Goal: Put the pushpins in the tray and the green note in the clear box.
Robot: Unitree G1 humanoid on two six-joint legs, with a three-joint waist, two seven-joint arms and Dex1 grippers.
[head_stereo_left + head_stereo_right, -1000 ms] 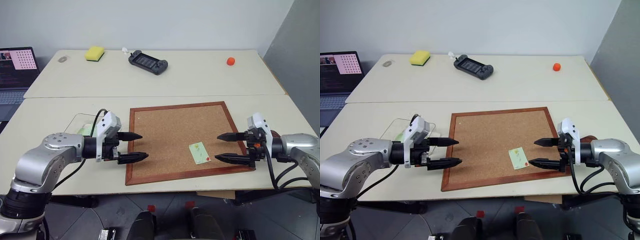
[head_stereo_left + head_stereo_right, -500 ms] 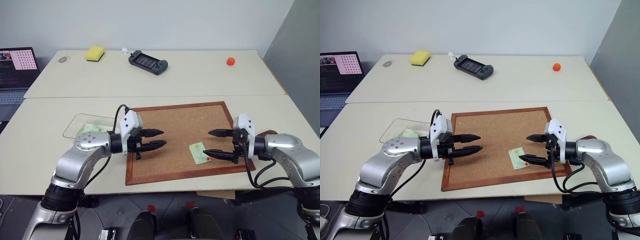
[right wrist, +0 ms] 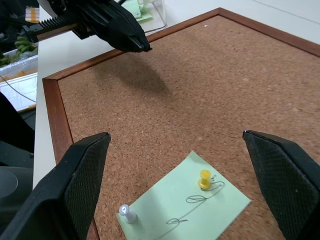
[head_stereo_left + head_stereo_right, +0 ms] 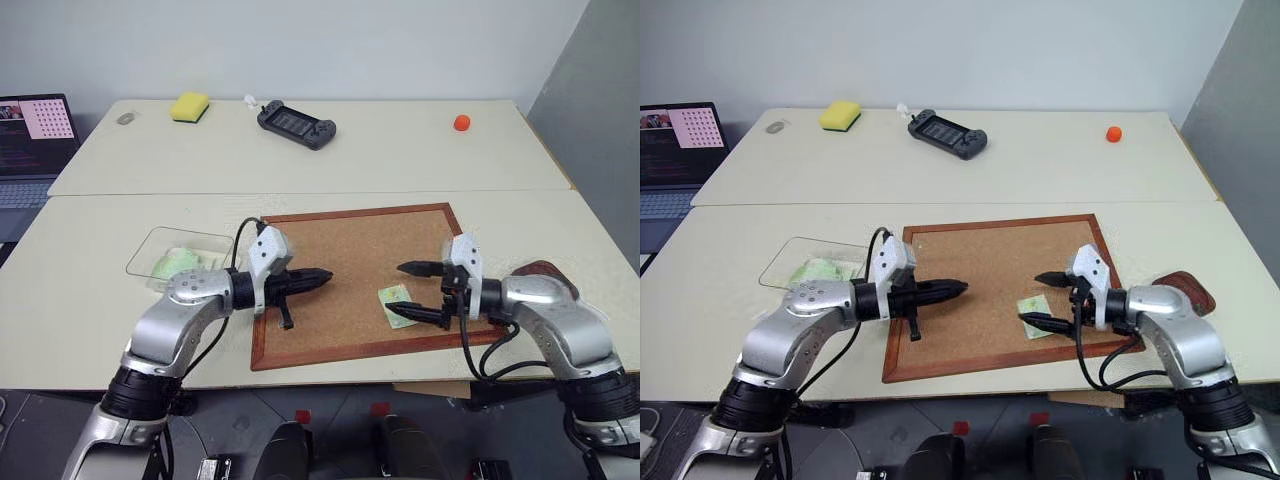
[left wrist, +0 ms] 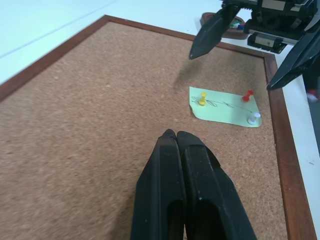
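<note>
Pale green note (image 4: 399,306) pinned on cork board (image 4: 340,260), long axis slanting toward 5 o'clock. Right tool (image 4: 418,291) spread wide, just beside it at 3 o'clock, nearer. Left tool (image 4: 322,276) pressed together, empty, off at 9.

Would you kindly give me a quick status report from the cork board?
Left tool shut, empty; right tool open beside green note. Note pinned to cork board by yellow, red, white pushpins. Nothing blocking.

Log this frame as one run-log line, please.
left end effector shut, empty, over cork board | right end effector open beside green note | note pinned by three pushpins | tray, clear box not empty
</note>
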